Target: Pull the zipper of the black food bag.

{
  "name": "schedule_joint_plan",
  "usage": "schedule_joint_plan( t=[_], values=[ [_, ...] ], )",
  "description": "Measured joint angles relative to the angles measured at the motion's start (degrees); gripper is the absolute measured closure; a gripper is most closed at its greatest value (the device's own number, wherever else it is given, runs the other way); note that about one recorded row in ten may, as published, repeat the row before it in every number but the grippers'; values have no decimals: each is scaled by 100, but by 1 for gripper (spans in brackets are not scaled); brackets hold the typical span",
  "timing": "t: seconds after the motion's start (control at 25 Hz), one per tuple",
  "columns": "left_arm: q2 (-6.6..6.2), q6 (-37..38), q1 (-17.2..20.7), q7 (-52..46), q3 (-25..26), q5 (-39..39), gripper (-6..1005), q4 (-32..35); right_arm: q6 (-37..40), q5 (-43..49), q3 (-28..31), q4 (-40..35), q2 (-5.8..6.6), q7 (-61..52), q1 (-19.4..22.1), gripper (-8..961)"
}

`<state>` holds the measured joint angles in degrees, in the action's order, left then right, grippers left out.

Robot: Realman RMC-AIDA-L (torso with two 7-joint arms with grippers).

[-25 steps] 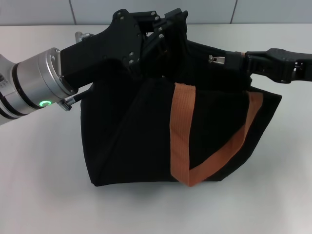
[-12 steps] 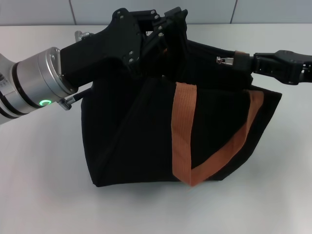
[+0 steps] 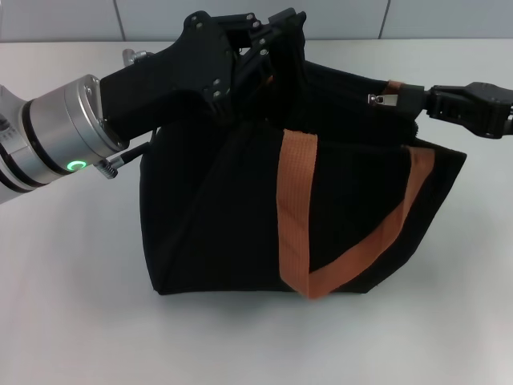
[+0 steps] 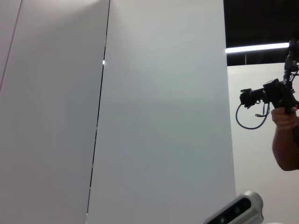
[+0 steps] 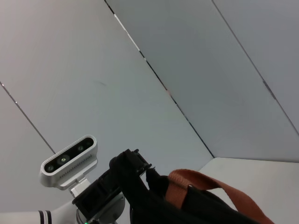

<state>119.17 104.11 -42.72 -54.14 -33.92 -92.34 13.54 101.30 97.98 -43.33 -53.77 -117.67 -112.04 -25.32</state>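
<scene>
**Steadily, the zipper is drawn rightward**

Now the zipper (image 3: 383, 99) is held pinched in the right gripper (image 3: 425, 102) at the top edge of the black food bag (image 3: 240, 224), farther right than a second ago. The bag's left top corner is clamped by the left gripper (image 3: 268, 60). Opening is judged underway.

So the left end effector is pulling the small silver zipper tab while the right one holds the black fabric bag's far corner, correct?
Reversed. In the head view the right end effector pulls the small silver zipper tab; the left end effector holds the black fabric bag at its far corner.
</scene>
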Motion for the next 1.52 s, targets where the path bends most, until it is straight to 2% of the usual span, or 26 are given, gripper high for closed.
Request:
schedule_joint_plan(
  t=[1.2, 1.52],
  values=[
    [0, -157, 49, 0, 0, 88, 953, -1, 334, -139, 659, 480, 17, 464, 36, 955],
    [0, -157, 62, 0, 0, 88, 953, -45, 364, -148, 810, 694, 72, 465, 39, 936]
  ],
)
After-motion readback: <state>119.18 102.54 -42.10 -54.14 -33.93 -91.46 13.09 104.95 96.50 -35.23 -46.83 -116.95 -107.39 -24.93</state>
